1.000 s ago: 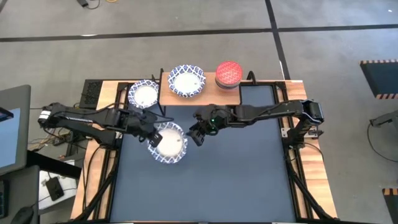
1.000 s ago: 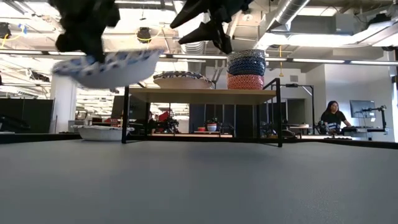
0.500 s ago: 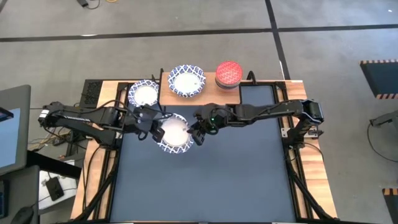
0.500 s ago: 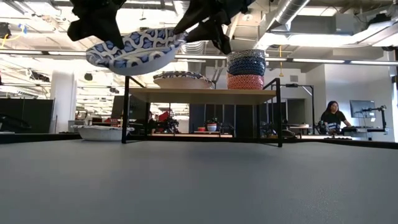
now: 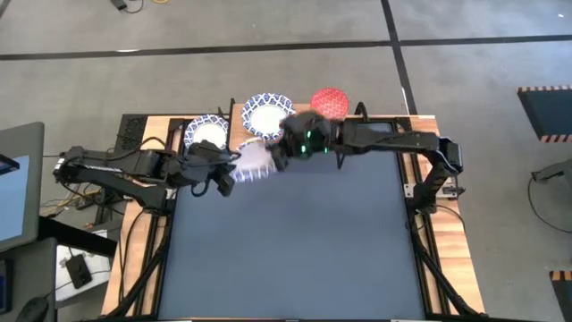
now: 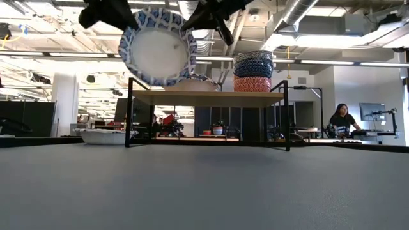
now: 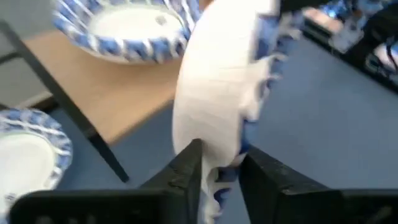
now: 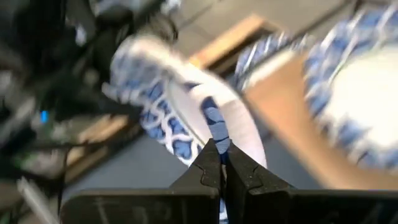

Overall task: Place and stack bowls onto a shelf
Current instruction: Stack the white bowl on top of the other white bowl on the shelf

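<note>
A white bowl with a blue patterned rim [image 6: 158, 46] hangs on edge above the table, just in front of the shelf [image 6: 211, 98], its hollow facing the near side. My right gripper [image 8: 217, 163] is shut on it. My left gripper [image 7: 219, 177] is open, one finger on either side of the bowl's rim. A second patterned bowl [image 5: 268, 116] and a stack of small bowls with a red one on top [image 5: 329, 105] stand on the shelf. A third patterned bowl [image 5: 206, 134] rests on the table left of the shelf. My right gripper pinches the bowl's patterned rim [image 8: 213, 132] between its two fingers, at the bowl's upper right edge [image 6: 188, 30] in the low view. It comes from the table's right side. The bowl is lifted clear and stands on edge. My left gripper's fingers [image 7: 186, 171] flank the opposite rim [image 7: 217, 163]; whether they touch it I cannot tell.
The shelf's black legs [image 6: 130, 115] stand at the table's far edge. The dark blue tabletop [image 5: 295, 241] stretches toward the near side. A person [image 6: 342, 121] sits in the room behind.
My left gripper has carried the bowl up and toward the far edge, close to the shelf. The bowl has tipped from level onto its edge, its hollow now facing the near side. My right gripper has moved toward the shelf and taken hold of the rim.
</note>
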